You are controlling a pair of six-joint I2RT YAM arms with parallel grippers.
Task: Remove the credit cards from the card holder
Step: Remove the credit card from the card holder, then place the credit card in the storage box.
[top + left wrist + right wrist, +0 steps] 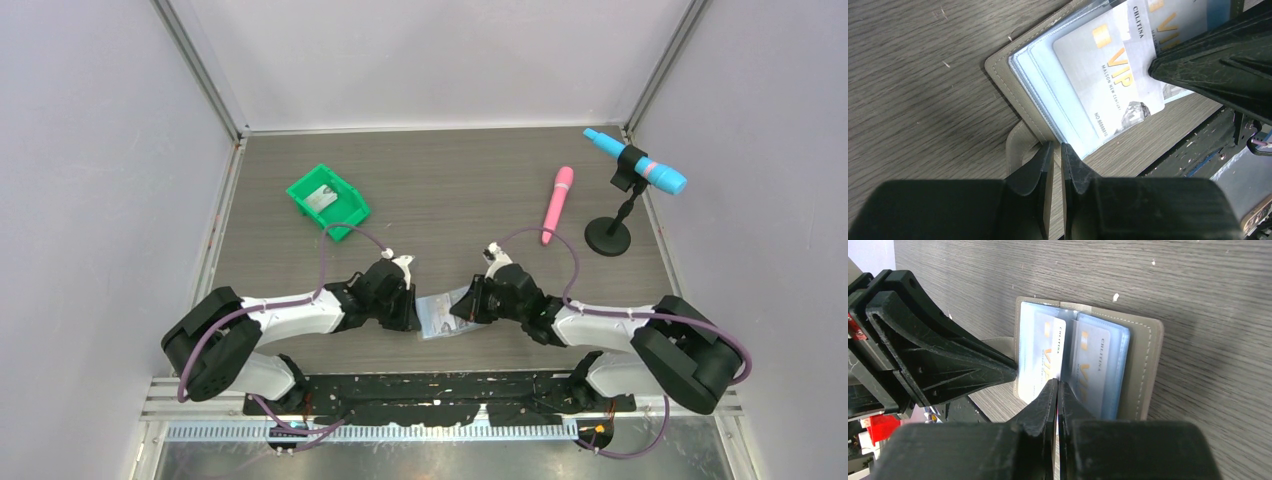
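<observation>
The card holder [440,318] lies open near the table's front edge, between both grippers. In the left wrist view its beige inner cover [1003,65] holds clear sleeves, and a white credit card [1108,75] with gold "VIP" print sticks out of one. My left gripper [1057,150] is shut on the holder's near edge beside its tab. In the right wrist view two cards show in the sleeves, one on the left [1040,355] and one on the right [1093,362]. My right gripper [1058,385] is shut on the left card's edge.
A green bin [328,200] holding a grey item stands at the back left. A pink stick [557,203] and a blue microphone on a black stand [635,165] are at the back right. The table's front edge and black rail lie just in front of the holder.
</observation>
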